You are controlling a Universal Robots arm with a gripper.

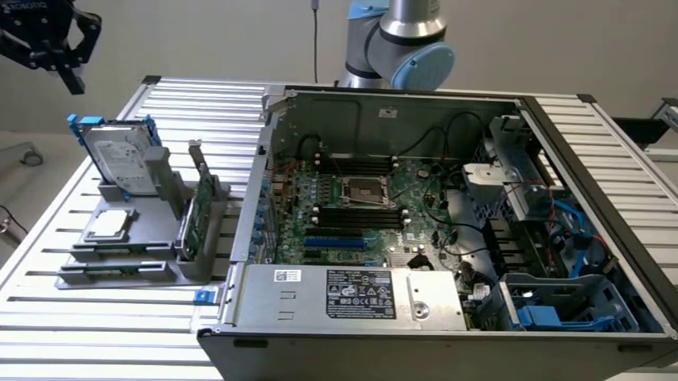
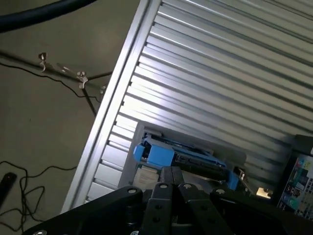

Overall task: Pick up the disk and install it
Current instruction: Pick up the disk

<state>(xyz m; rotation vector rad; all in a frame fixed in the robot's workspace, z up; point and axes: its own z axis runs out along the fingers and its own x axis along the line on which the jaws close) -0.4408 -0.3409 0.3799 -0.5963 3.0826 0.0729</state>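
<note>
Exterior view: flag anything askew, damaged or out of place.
Nothing stands out. The disk leans back in its grey stand at the exterior view's left, seated, not fallen. The case lies open, nothing spilled. The gripper hangs above the disk, shut and empty.

The exterior view looks down from high on the near side, wide over the slatted table (image 1: 196, 99) and open computer case (image 1: 350, 115). The wrist view hangs well above the table's edge at the exterior view's left, facing down; both share the disk (image 1: 114, 159).
</note>
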